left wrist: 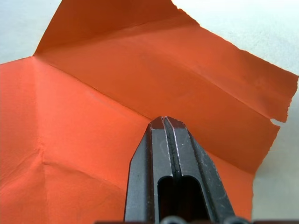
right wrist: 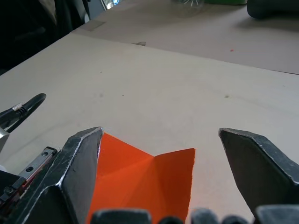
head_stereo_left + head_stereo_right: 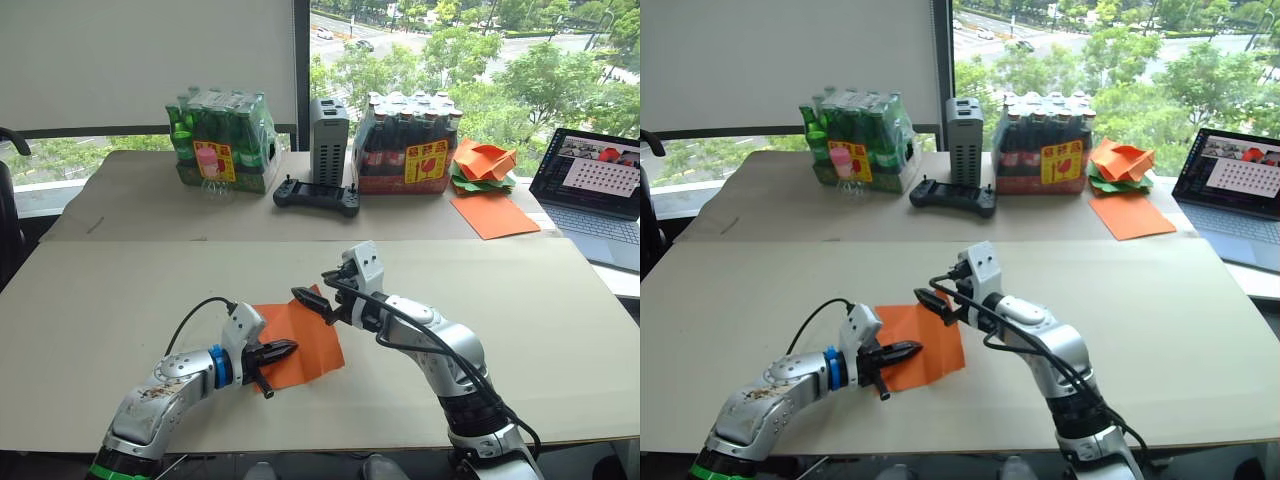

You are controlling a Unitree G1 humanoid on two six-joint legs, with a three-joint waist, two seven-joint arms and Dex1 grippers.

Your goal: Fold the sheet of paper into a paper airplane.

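Lying near the front edge of the bench (image 3: 120, 300), a little left of its middle, the sheet of paper (image 3: 305, 335) shows creases that meet at a point, and the far right corner sticks up. The left gripper (image 3: 283, 350) comes in from the front-left with its two black fingers pressed together, their tips resting over the paper's middle; the left wrist view shows the closed tips (image 1: 166, 126) against the orange surface with nothing between them. The right gripper (image 3: 312, 303) hovers at the sheet's far edge, its fingers (image 2: 79, 154) spread wide on either side of the raised corner and gripping nothing. Along the back edge of the further table stand a pack of green bottles (image 3: 222, 140), a grey box (image 3: 329, 140), a black controller (image 3: 316, 196) and a pack of dark bottles (image 3: 408, 145). A heap of orange and green paper shapes (image 3: 483, 165) and a smooth orange sheet (image 3: 494, 214) lie toward the back right corner, beside a laptop (image 3: 598, 185)
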